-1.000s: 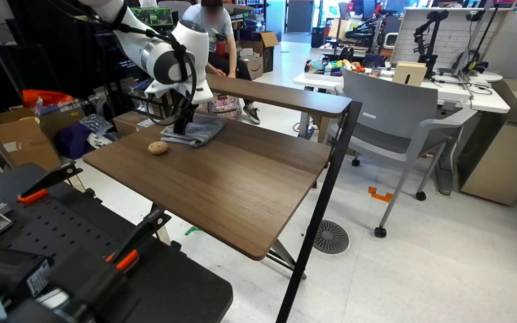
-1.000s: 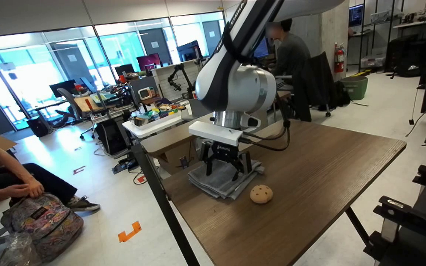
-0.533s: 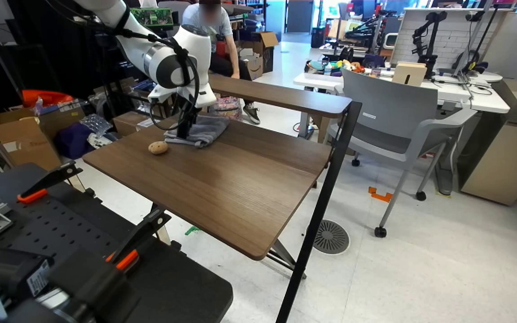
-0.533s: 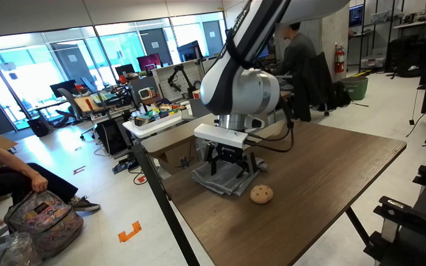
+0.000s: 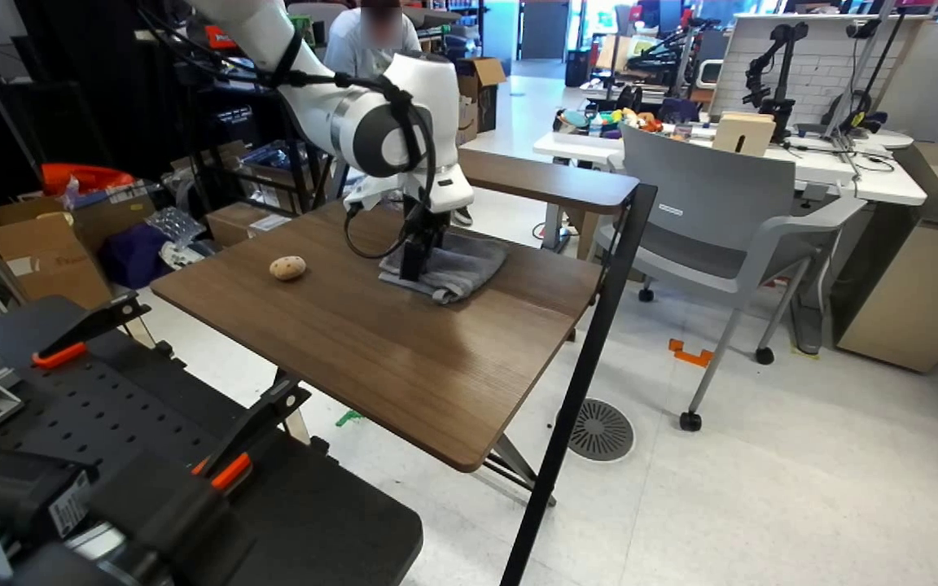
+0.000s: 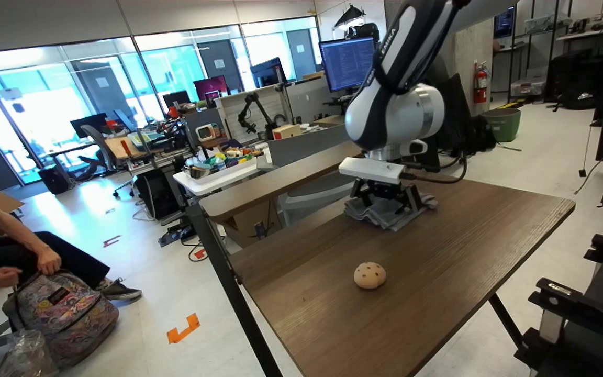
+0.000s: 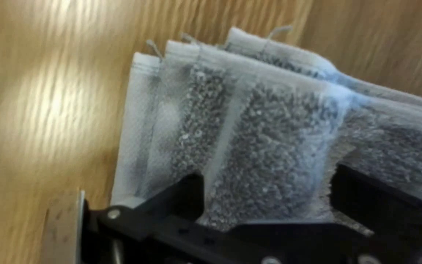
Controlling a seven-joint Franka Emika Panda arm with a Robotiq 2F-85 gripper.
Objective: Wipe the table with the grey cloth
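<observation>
The cloth (image 5: 473, 262) lies on the table (image 6: 458, 262), directly under the gripper (image 7: 266, 179), reaching out past it to both sides in both exterior views. It is folded and a little rumpled; in the wrist view its layers step back one from another, hems and a few loose threads showing beyond the fingers (image 7: 189, 198). The gripper is released: the fingers stand wide apart, tips down at the cloth, with more cloth lying between them. How firmly they press on it I cannot tell. A spotted tan lump (image 5: 287, 268) sits on the table to the left of the gripper in an exterior view, clear of the cloth. The arm (image 6: 395, 115) comes down to the gripper from above. Behind the gripper runs the raised shelf (image 6: 265, 189). Farther off, to the right of the gripper in an exterior view, stand a grey chair (image 5: 705, 195) and a white desk (image 5: 892, 183). Well to the left of the gripper, in an exterior view, a seated person (image 6: 13, 225) is partly in frame at a patterned backpack (image 6: 66, 324).
</observation>
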